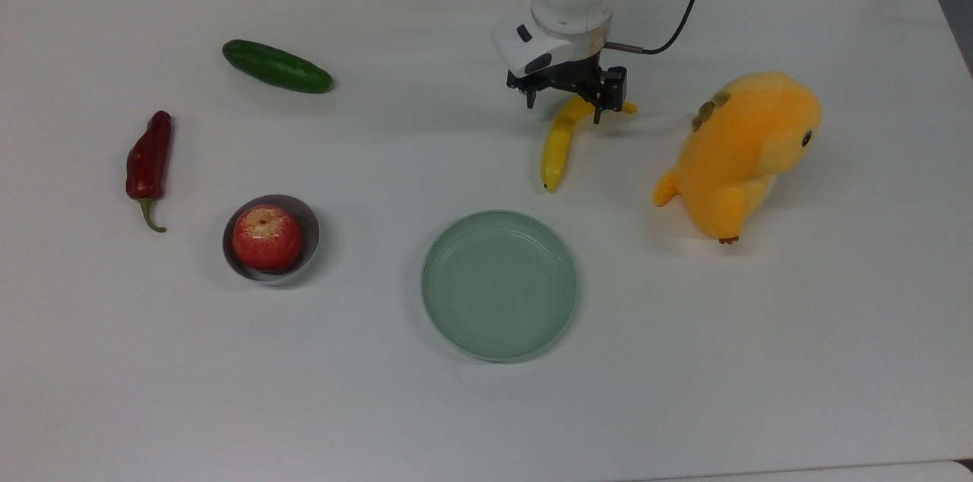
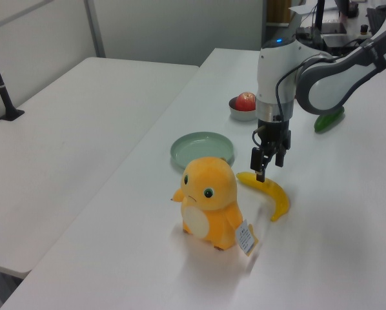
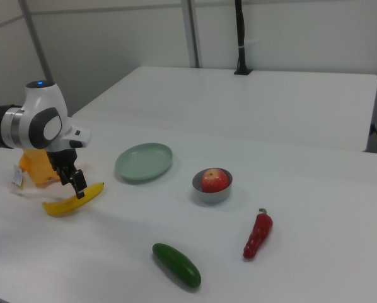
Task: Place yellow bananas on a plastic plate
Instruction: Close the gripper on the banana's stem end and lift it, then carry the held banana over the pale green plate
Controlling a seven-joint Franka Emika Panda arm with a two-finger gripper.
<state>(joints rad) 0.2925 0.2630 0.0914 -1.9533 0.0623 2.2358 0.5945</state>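
Fingers of the gripper are standing spread wide, one tip on either side of the bent upper part of the yellow bananas, and nothing is being held between them. From the left view the gripper is hanging just over the fruit's near-plate end, and whether the tips are touching the peel or are a little above it is hard to say from these angles. The yellow bananas are lying flat on the white table, with the thin stem pointing toward the top view's right and the dark tip pointing toward the plastic plate. In the right view the gripper is sitting over the yellow bananas with the plastic plate nearby to the right view's right.

The plastic plate is resting apart from the fruit, nearer the top view's bottom edge, and nothing is lying in it. An orange plush toy is standing to the top view's right of the fruit, near it but not touching. On the top view's left a grey bowl is carrying a red apple; a red chilli pepper is lying farther left, and a green cucumber is lying toward the far side, well apart from the arm.
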